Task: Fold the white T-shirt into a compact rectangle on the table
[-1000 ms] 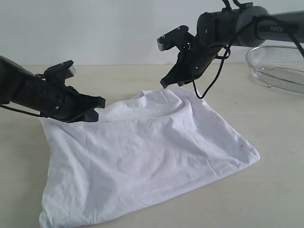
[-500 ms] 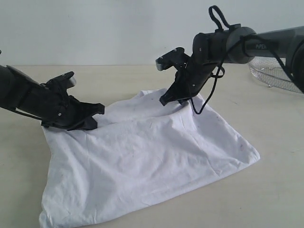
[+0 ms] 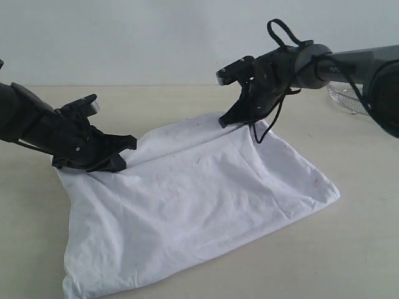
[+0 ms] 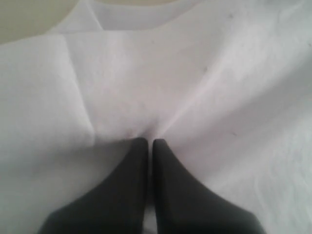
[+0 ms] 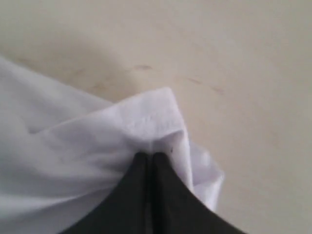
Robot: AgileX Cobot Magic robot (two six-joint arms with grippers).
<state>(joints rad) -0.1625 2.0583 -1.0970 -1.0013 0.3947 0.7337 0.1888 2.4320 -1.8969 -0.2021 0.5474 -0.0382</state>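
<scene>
The white T-shirt [image 3: 199, 193] lies spread on the table [image 3: 349, 249], its plain side up, stretched between both grippers. My left gripper [image 3: 128, 146] is shut on the shirt's far left edge, low over the table; in the left wrist view its black fingers [image 4: 139, 161] pinch white cloth [image 4: 204, 87]. My right gripper [image 3: 225, 120] is shut on the far right corner. In the right wrist view that hemmed corner [image 5: 156, 117] bunches around the closed fingertips [image 5: 168, 170]. The lettering and neck tag are hidden.
A silver wire-mesh basket [image 3: 344, 96] stands at the far right behind the right arm, mostly hidden by it. Bare table [image 3: 174, 99] shows beyond the shirt.
My right gripper has moved down and away with the shirt's corner, and the raised cloth has flattened and pulled taut. My left gripper has moved down a little.
</scene>
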